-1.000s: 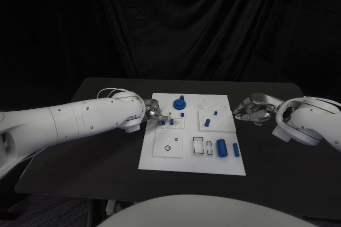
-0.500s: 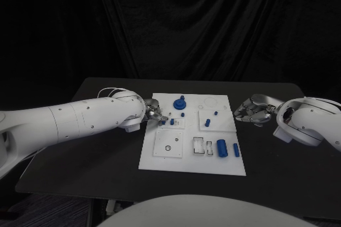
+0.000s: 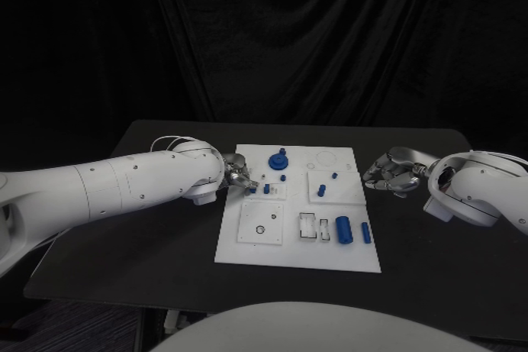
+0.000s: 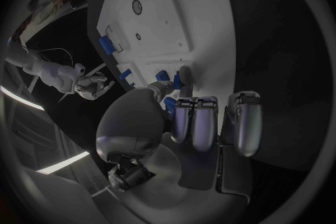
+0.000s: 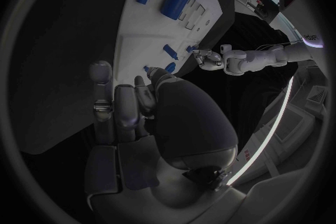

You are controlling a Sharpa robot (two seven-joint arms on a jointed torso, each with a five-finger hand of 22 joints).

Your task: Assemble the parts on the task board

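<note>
I see the white board (image 3: pixel 299 207) in the middle of the black table (image 3: pixel 143 253), with blue pieces on it, among them a fat cylinder (image 3: pixel 343 229) near its right edge. My left hand (image 3: pixel 242 180) is at the board's left edge, fingertips on a small blue peg (image 4: pixel 176 80); I cannot tell if it grips it. My right hand (image 3: pixel 390 171) hangs just off the right edge, fingers curled in, empty.

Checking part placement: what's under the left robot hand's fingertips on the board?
The left robot hand reaches over the task board edge, fingertips at small blue pegs. Whether it pinches one is hidden by the fingers.
</note>
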